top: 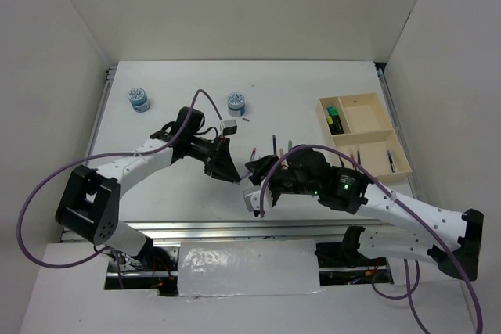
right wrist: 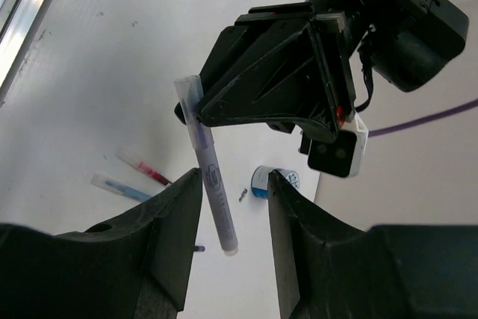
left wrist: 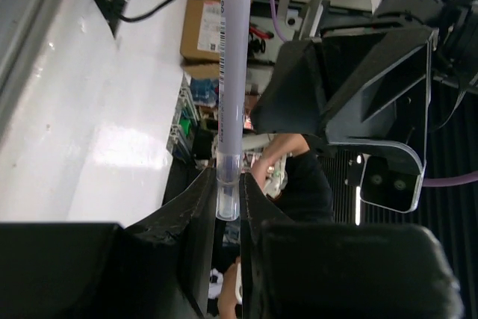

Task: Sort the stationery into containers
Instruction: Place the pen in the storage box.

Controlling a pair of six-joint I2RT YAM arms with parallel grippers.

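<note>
Left hand (left wrist: 228, 198) pinched one end of the grey pen (left wrist: 230, 72). Right hand (right wrist: 234, 199) was open, fingers either side of its free end.

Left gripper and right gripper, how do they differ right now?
The left gripper is shut on the grey pen, while the right gripper is open, its fingers standing apart. The left gripper clamps the pen near one end; the right gripper's fingers flank its other end without clamping it. Both face each other above the table, the same pen between their fingers.
</note>
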